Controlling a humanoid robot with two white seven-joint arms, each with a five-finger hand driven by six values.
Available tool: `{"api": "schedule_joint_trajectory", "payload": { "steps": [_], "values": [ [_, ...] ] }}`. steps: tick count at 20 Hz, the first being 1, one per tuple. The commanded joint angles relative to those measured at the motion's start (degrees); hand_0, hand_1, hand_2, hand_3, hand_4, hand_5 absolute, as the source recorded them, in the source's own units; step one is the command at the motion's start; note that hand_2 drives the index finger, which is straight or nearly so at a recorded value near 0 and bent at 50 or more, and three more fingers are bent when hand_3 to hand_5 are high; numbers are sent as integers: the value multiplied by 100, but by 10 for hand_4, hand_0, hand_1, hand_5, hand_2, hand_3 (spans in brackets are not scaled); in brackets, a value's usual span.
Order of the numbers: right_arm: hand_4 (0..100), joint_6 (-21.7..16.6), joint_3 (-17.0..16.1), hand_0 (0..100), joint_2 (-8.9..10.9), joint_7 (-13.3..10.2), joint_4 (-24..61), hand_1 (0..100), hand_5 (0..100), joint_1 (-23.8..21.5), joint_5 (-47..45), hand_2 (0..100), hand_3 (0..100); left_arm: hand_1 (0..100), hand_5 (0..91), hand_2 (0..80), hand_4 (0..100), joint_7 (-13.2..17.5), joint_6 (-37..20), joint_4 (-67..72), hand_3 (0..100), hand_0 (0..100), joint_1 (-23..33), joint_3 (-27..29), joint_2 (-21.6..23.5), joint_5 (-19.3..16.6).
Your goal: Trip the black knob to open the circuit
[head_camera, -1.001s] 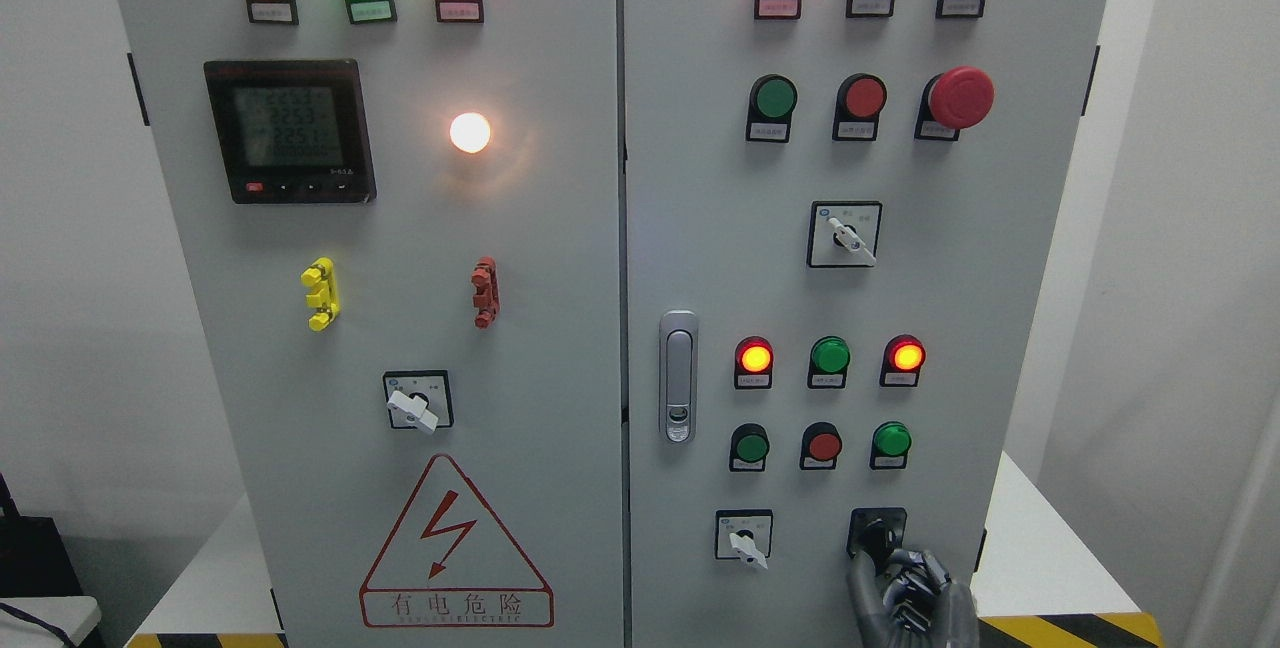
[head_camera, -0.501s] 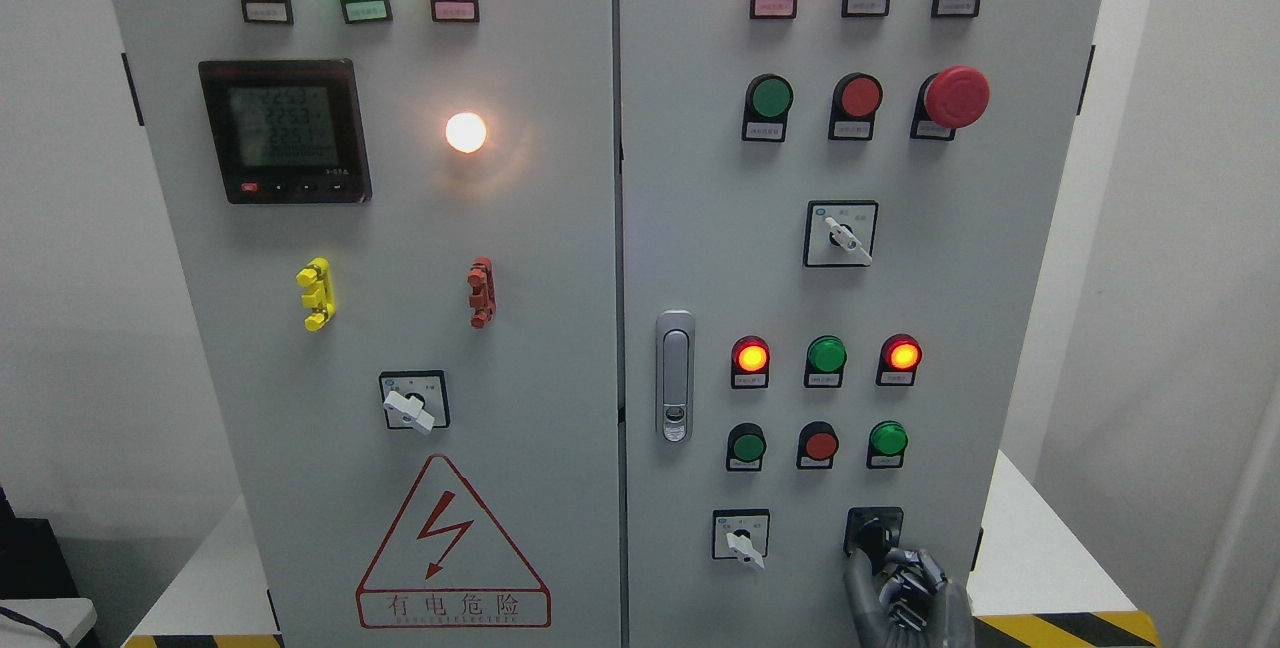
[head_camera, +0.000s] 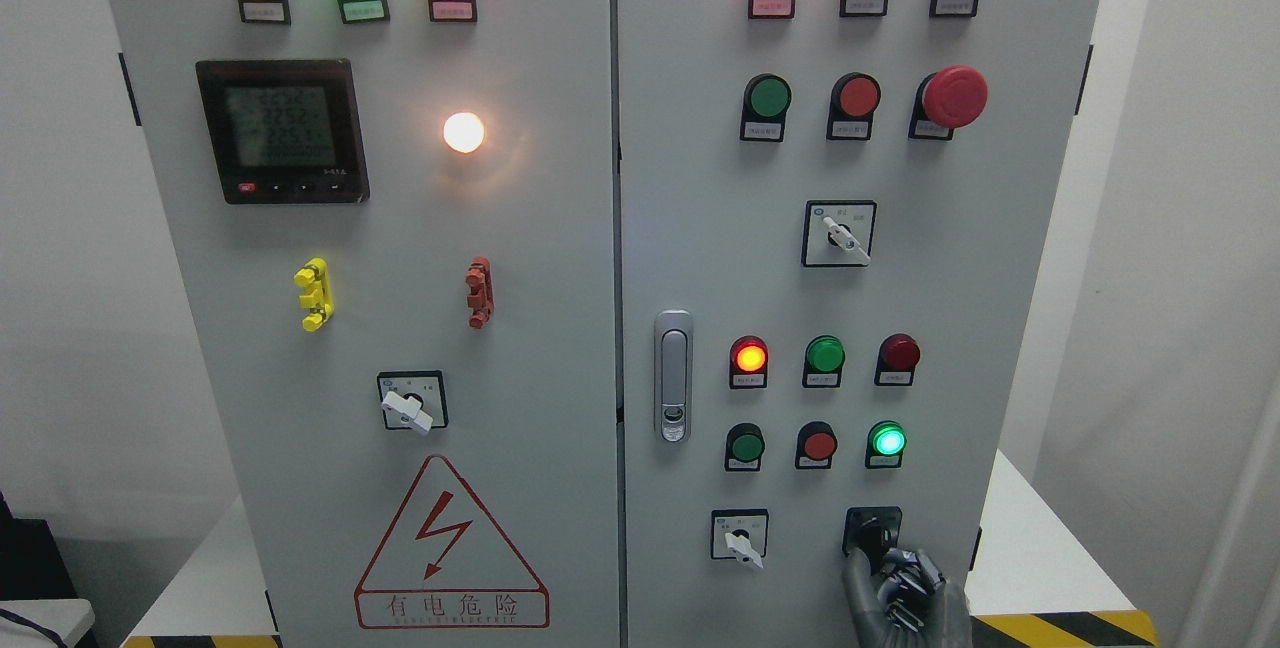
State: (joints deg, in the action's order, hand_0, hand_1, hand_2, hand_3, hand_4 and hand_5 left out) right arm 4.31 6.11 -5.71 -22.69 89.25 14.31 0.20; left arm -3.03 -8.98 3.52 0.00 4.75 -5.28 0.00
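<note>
With right hand (head_camera: 900, 588) on black knob (head_camera: 872, 531), red lamp (head_camera: 900, 352) went dark.

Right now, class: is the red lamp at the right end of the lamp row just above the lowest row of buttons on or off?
Off. The red lamp is dark, while the one at the row's left end glows.

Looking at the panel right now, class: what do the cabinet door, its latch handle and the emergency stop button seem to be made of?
Cabinet door: probably painted sheet metal, matte light grey, flat and even. Latch handle: looks like polished or chromed metal, silvery with bright reflections. Emergency stop button: likely moulded plastic, glossy red mushroom cap with soft highlights.
</note>
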Motion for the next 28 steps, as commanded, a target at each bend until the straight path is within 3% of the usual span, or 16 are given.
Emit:
{"api": "schedule_joint_trajectory", "payload": {
  "steps": [1,6,9,28],
  "values": [
    [937,-27,13,581,0,2,22,740,948,2,-99,640,971,389,0,0,0,-4,2,0,0,120,-44,0,0,-184],
    [938,-44,13,580,-9,11,31,740,949,37,-108,642,973,389,0,0,0,-4,2,0,0,120,-44,0,0,-193],
    [939,-71,13,581,-9,160,31,739,949,37,-108,642,976,389,0,0,0,-4,2,0,0,120,-44,0,0,-193],
    [940,-62,22,577,-27,178,22,739,948,2,-46,640,979,389,0,0,0,-4,2,0,0,120,-44,0,0,-193]
  ]
}}
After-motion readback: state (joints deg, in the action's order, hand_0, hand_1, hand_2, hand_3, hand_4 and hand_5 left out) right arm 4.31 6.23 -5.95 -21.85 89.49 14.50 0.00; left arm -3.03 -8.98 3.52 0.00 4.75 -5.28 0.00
